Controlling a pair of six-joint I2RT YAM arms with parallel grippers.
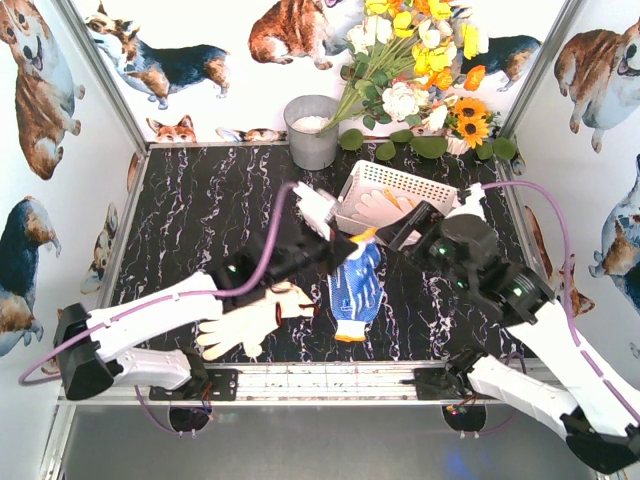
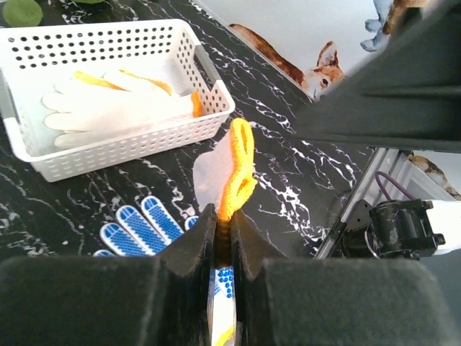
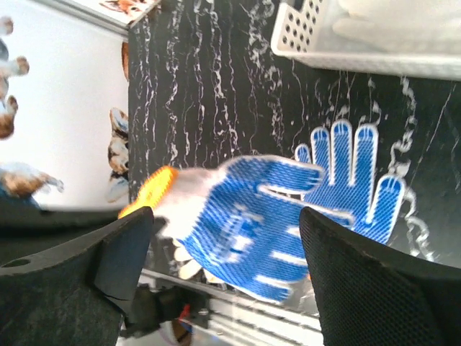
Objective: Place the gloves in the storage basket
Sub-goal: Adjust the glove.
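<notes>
My left gripper (image 1: 343,243) (image 2: 223,225) is shut on the orange cuff of a blue-dotted white glove (image 1: 358,275) (image 2: 238,162) and holds it up just in front of the storage basket (image 1: 432,187) (image 2: 130,150). In the right wrist view this glove (image 3: 245,216) is blurred. A second blue-dotted glove (image 1: 352,318) (image 2: 137,222) (image 3: 354,169) lies flat on the table below it. Cream gloves with orange patches (image 1: 378,206) (image 2: 115,108) lie in the basket. A cream glove (image 1: 243,328) lies by the left arm. My right gripper (image 1: 408,228) (image 3: 225,216) is open and empty, beside the basket's near edge.
A grey metal bucket (image 1: 312,130) stands at the back, left of the basket. A bunch of flowers (image 1: 420,60) leans at the back right. Dog-print walls close in three sides. A metal rail (image 1: 330,380) runs along the near edge.
</notes>
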